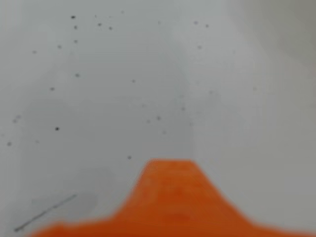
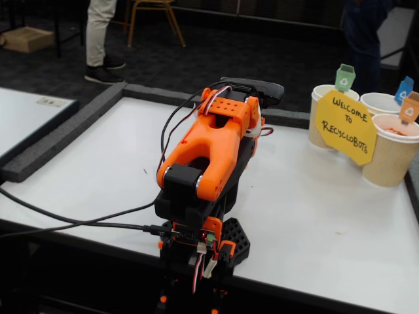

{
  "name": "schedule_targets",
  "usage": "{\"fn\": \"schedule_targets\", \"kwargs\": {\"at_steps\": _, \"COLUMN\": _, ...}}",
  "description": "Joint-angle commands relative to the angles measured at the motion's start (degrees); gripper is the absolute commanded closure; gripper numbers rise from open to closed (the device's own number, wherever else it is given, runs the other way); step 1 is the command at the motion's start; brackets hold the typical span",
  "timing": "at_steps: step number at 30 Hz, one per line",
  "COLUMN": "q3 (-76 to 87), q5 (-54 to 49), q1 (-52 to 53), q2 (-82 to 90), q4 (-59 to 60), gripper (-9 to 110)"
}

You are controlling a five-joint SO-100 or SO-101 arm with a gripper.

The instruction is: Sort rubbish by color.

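A white table (image 2: pixel 327 222) edged with grey foam stands on dark carpet (image 2: pixel 216 52) (wooden chair (image 2: pixel 154 16) behind).

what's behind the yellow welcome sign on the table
Three paper cups stand behind the yellow sign, each with a small coloured recycling tag: green, blue, orange. The sign partly covers their fronts in the fixed view, and most of their insides are hidden.

Cups (image 2: pixel 383 140) on table (image 2: pixel 314 222) — far right.
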Motion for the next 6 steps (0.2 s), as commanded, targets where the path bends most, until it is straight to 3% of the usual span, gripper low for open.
{"fn": "schedule_targets", "kwargs": {"at_steps": 1, "q3": -2.29, "q5": 0.97, "q1": -0.53, "q2": 1.67, "q4": -0.62, "gripper": 101}}
{"fn": "schedule_targets", "kwargs": {"at_steps": 6, "q3": -2.29, "q5": 0.97, "q1": -0.53, "q2": 1.67, "q4": -0.62, "gripper": 101}}
